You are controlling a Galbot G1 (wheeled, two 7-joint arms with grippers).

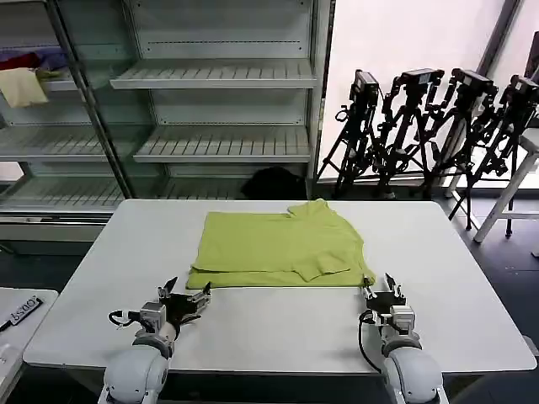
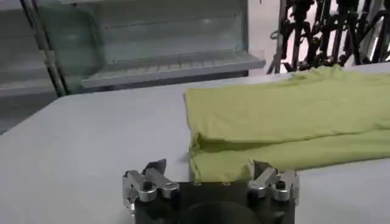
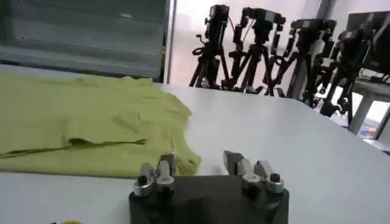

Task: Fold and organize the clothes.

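T-shirt point(image 1: 278, 248), lime yellow-green, short-sleeved: lies partly folded on the white bench point(image 1: 253, 324), at the middle of the far half, its near hem doubled over in a band and one sleeve turned in over the body. No print faces up.

Left gripper point(image 1: 186, 300): rests low over the bench just off the shirt's near left corner, jaws released, holding nothing. In the left wrist view the gripper point(image 2: 210, 176) sits right at the folded hem of the T-shirt point(image 2: 286, 122); whether it touches the cloth cannot be told.

Right gripper point(image 1: 383, 294): rests low just beside the shirt's near right corner, jaws released, holding nothing. In the right wrist view the gripper point(image 3: 200, 167) has one finger point(image 3: 164, 165) at the corner of the T-shirt point(image 3: 85, 122); contact cannot be told.

Surroundings: metal shelving point(image 1: 219, 84) behind the bench, with cream, red and purple garments point(image 1: 29, 76) on an upper shelf at far left. Dark bundle point(image 1: 274, 183) on the floor between shelving and bench. Row of black tripods point(image 1: 429, 126) with cameras at far right, well apart from the bench. White stand point(image 1: 514, 185) at the right edge. Second bench corner point(image 1: 21, 324) at lower left carrying a small labelled item point(image 1: 18, 311).

Open room: bare bench surface on both sides of the shirt and along the whole near strip between the grippers; nothing stands on the bench besides the shirt.
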